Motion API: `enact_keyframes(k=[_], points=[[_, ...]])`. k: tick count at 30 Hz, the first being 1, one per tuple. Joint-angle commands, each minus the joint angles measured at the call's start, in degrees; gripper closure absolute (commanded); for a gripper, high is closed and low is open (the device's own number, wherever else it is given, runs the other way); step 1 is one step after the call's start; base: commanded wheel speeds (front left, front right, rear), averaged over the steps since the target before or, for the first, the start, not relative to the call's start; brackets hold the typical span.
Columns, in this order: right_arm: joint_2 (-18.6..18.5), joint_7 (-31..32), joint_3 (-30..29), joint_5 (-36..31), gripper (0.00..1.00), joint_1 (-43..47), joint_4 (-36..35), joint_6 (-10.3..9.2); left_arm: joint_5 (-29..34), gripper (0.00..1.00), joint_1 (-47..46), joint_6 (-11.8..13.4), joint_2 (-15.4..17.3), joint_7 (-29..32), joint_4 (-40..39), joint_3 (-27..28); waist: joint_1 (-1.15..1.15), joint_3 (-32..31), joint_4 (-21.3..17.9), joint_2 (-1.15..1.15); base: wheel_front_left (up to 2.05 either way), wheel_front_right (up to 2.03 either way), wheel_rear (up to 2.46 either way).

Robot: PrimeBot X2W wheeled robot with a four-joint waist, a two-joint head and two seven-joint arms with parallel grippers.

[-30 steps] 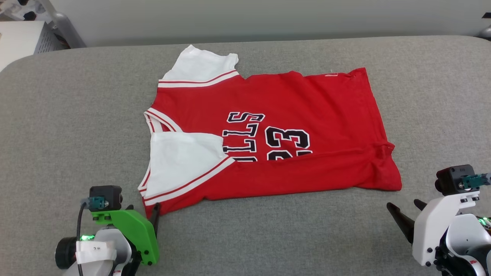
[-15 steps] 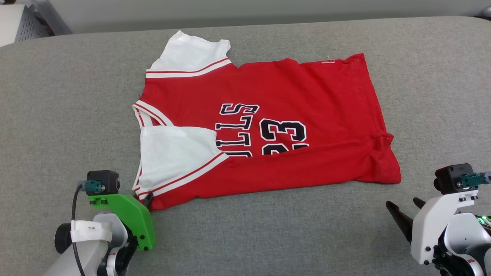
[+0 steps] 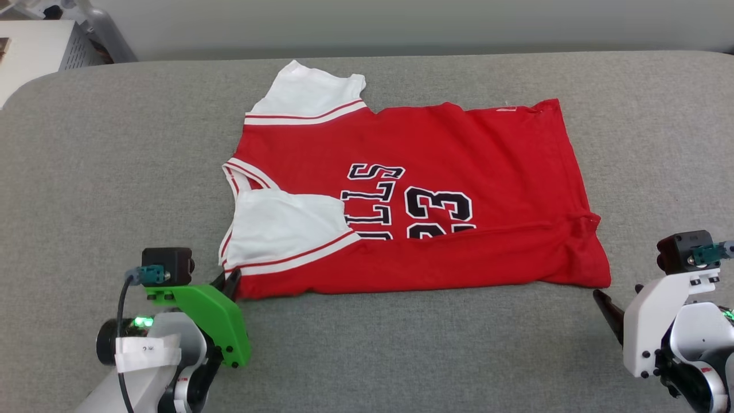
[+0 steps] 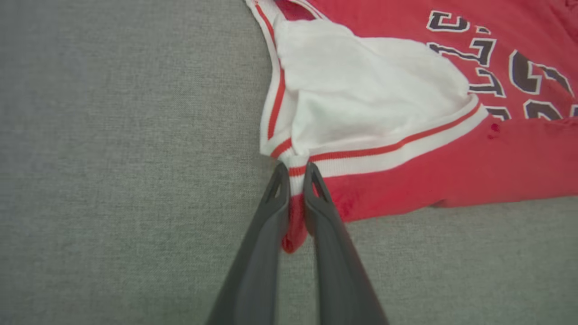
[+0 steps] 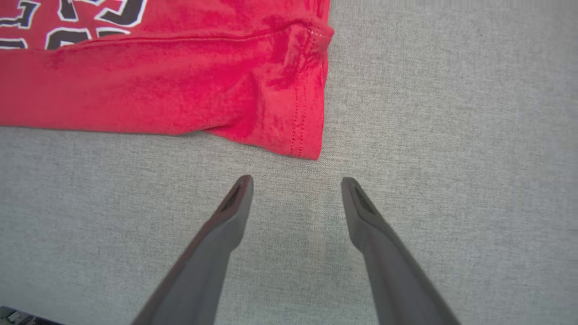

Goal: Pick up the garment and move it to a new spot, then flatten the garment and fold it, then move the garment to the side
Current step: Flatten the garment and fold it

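The garment (image 3: 436, 143) is a red jersey with white sleeves and black lettering. It lies across the grey table (image 3: 114, 160), collar to the left, with its near side folded over the print. My left gripper (image 3: 232, 282) is shut on the garment's near-left corner. In the left wrist view the striped trim and red cloth (image 4: 406, 81) are pinched between the left gripper's (image 4: 295, 169) fingers. My right gripper (image 3: 609, 307) stands open just short of the near-right hem corner. In the right wrist view nothing lies between the right gripper's (image 5: 295, 180) fingers, and the garment's hem (image 5: 158, 81) is slightly beyond them.
A white cabinet (image 3: 34, 46) stands past the table's far-left corner, and a pale wall runs behind the table. Bare grey tabletop surrounds the garment on every side, widest at the left and along the near edge.
My left gripper has gone from open to shut on the garment's near-left corner. The head camera has shifted a little. The right gripper stays open but has moved a little toward the garment's near-right corner.
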Motion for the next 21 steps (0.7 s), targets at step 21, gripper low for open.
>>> enact_keyframes(k=[21], points=[[3.63, -1.12, -1.67, -5.95, 0.00, -11.48, 17.66, -0.05, 2.57, 1.00, -1.40, 1.31, 2.05, -0.52, -8.39, -0.48, 0.00, 4.33, 2.84, 0.00, 0.00, 0.00, 0.00]])
